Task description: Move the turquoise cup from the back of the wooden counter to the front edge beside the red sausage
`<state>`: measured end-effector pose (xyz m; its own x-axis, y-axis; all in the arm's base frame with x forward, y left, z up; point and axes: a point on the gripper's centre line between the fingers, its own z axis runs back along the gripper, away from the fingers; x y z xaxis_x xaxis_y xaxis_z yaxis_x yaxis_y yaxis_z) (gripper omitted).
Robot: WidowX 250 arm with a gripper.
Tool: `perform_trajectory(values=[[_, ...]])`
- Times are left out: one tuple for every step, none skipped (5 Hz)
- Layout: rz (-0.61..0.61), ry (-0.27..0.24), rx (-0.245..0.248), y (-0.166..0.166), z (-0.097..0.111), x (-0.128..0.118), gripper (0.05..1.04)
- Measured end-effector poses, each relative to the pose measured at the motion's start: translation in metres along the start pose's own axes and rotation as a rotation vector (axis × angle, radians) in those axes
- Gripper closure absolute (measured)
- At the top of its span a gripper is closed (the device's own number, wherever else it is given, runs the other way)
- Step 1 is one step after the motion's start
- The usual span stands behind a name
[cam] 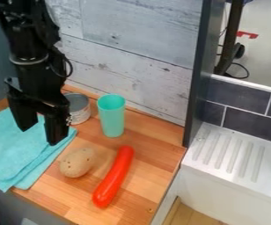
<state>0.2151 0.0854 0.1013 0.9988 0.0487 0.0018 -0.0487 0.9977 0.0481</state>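
The black gripper (40, 135) hangs at the left, over a folded turquoise cloth (9, 151), its two fingers spread apart with nothing between them. Just behind it, partly covered by the gripper, stands a metal can (79, 107). A teal cup (111, 116) is upright to the right of the can. In front of the cup lie a tan potato (77, 162), close to the cloth's right edge, and a long red sausage-like object (114, 176) placed at a slant.
The wooden counter (155, 151) ends at the right beside a dark upright post (198, 79). Beyond that is a white sink with a ridged drainboard (229, 176). A whitewashed plank wall (132, 57) rises behind the cup and can.
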Motion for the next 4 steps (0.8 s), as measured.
perform_trajectory(values=[[-0.004,0.013,-0.004,-0.001,-0.004,-0.001,0.083],[-0.012,-0.066,0.011,0.005,0.002,0.024,0.083],[0.009,-0.1,0.05,0.017,0.003,0.05,0.083],[0.013,-0.11,0.048,0.025,-0.002,0.077,0.083]])
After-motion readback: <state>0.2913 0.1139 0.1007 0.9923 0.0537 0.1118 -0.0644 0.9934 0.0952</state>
